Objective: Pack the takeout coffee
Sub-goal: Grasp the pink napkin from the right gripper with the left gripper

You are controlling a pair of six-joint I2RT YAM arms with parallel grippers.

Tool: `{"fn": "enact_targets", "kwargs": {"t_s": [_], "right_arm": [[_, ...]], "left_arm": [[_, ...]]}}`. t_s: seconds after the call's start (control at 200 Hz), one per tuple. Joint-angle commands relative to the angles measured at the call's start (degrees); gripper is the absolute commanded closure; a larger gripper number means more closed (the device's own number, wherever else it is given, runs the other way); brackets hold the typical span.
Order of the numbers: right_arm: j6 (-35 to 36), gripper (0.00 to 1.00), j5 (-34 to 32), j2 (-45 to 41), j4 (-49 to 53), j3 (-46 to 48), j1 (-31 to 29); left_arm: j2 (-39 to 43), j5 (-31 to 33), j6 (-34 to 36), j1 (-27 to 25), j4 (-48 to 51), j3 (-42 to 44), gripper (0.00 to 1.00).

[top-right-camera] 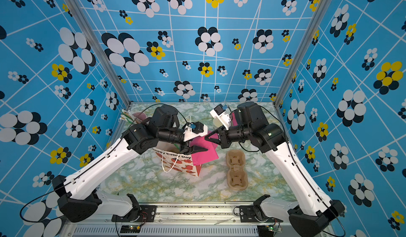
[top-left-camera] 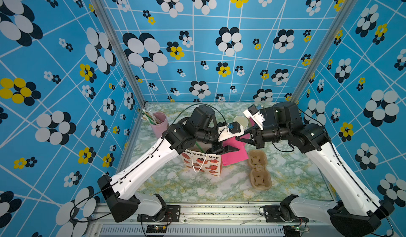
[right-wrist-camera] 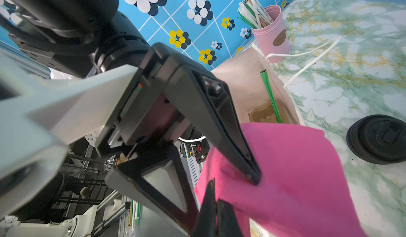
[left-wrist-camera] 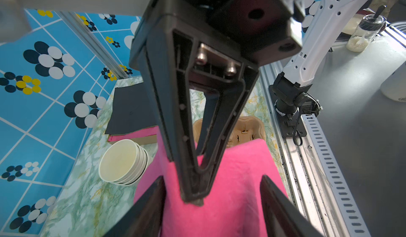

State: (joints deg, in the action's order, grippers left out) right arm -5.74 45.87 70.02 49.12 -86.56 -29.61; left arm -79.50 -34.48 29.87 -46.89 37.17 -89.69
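The takeout coffee is out of view. A pink sheet point(top-left-camera: 235, 157) point(top-right-camera: 206, 157) hangs in the air beside the printed paper bag point(top-left-camera: 204, 163) point(top-right-camera: 175, 161). My right gripper point(top-left-camera: 236, 138) point(top-right-camera: 205, 138) point(right-wrist-camera: 216, 194) is shut on a corner of the pink sheet point(right-wrist-camera: 296, 170). My left gripper point(top-left-camera: 235, 149) point(top-right-camera: 203, 149) point(left-wrist-camera: 212, 177) is open, one finger on each side of the pink sheet point(left-wrist-camera: 230, 203), close to the right gripper's tip. In the right wrist view the bag point(right-wrist-camera: 246, 82) stands open, with a brown holder and a green straw inside.
A brown two-cup carrier point(top-left-camera: 259, 170) point(top-right-camera: 236, 172) lies right of the bag. A stack of lidless white cups point(top-left-camera: 241, 120) point(left-wrist-camera: 123, 161) stands behind the grippers. Black lids point(right-wrist-camera: 377, 137) sit on the marble table. A pink tin of straws point(top-left-camera: 159, 121) point(right-wrist-camera: 274, 34) stands at back left.
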Motion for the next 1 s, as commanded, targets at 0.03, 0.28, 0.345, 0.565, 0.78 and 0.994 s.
{"fn": "enact_targets", "kwargs": {"t_s": [0.03,0.28,0.345,0.565,0.78,0.994], "right_arm": [[1.6,1.00,2.4,0.0,1.6,-1.8,-0.5],[1.6,1.00,2.7,-0.1,1.8,-1.6,-0.5],[1.6,1.00,2.7,-0.3,1.6,-1.6,-0.5],[1.5,0.99,2.2,-0.8,1.3,-1.4,-0.5],[1.2,0.93,0.9,-2.0,-0.1,-0.2,-0.5],[1.7,0.78,-1.6,-3.5,-1.2,0.3,-0.5]], "left_arm": [[-1.4,-4.0,-0.1,0.8,3.0,-2.6,0.36],[-2.8,-5.3,-0.1,0.9,4.1,-3.4,0.50],[-2.8,-5.1,-0.1,0.9,4.2,-3.2,0.54],[-2.1,-3.8,-0.7,0.8,2.9,-2.0,0.61],[-1.5,-1.9,-1.9,0.9,0.9,-0.7,0.88],[-0.2,0.7,-1.6,0.8,0.0,0.4,1.00]]}}
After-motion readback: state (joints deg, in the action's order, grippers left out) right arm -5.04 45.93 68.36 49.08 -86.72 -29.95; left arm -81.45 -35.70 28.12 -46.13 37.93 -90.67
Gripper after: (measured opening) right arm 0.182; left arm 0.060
